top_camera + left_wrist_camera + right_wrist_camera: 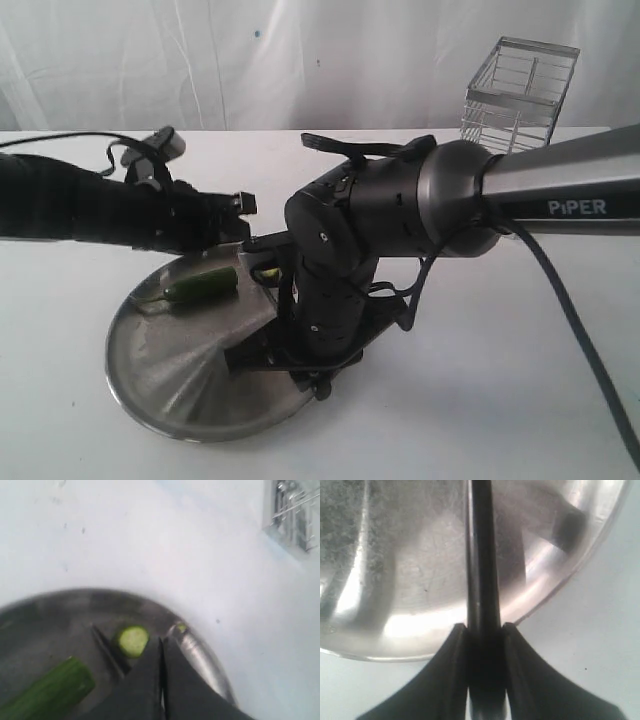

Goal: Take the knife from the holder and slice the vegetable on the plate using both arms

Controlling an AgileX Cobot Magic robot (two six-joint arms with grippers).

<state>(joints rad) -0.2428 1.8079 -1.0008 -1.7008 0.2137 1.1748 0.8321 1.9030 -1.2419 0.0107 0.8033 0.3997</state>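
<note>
Two arms are crowding over the plate [150, 385] on the white bench [480, 400]: the left pincer [161, 680] is sitting clenched with nothing in it right by the vegetable [200, 287], which is lying on the plate with a cut slice [133, 640] just beside it. Right pincer [482, 630] is gripping the knife [481, 555] over the plate, while the holder [518, 92] is standing well apart at the back right.

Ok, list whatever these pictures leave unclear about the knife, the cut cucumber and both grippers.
- Long black knife: tip cut off by the right wrist view's edge; hidden behind the right arm in the exterior view.
- Dark green cucumber: cut end small there; left wrist view blurred.
- Left gripper: nothing visible between its closed fingers.
</note>
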